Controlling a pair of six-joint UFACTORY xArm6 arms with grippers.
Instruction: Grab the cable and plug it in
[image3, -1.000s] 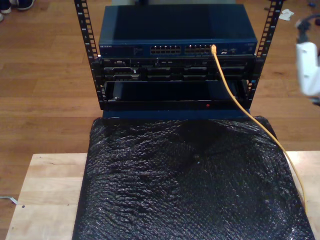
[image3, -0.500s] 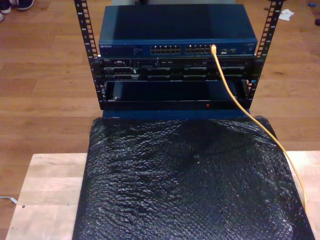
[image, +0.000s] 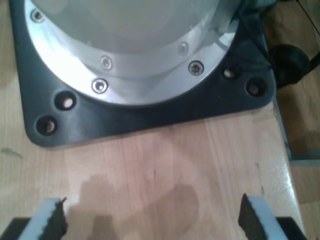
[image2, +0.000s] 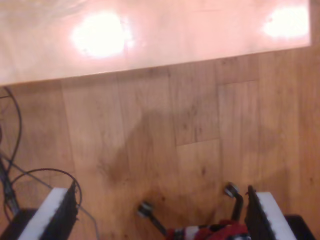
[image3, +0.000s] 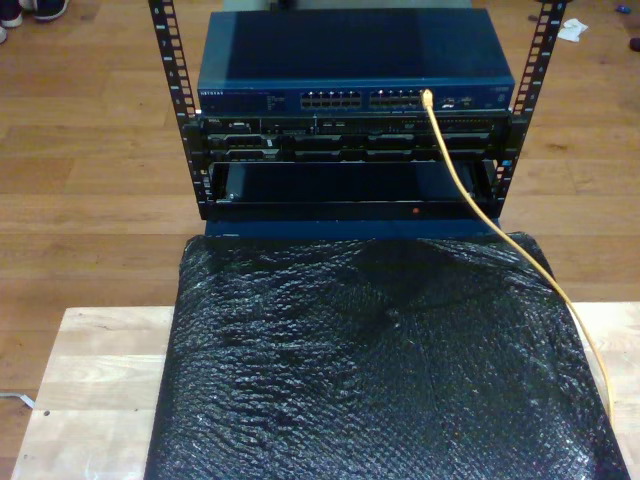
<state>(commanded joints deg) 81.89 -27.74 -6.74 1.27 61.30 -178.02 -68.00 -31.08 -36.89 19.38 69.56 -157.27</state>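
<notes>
Our first gripper (image: 150, 222) and second gripper (image2: 160, 212) both gape wide, gripping nothing. In the exterior view the cable (image3: 470, 200) climbs from the near right over the black sheet (image3: 380, 370) into the far switch (image3: 355, 75).

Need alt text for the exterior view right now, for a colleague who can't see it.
A yellow cable is plugged into a port on the blue switch atop a rack, then trails down over black bubble wrap on a wooden table toward the view's right edge.
</notes>
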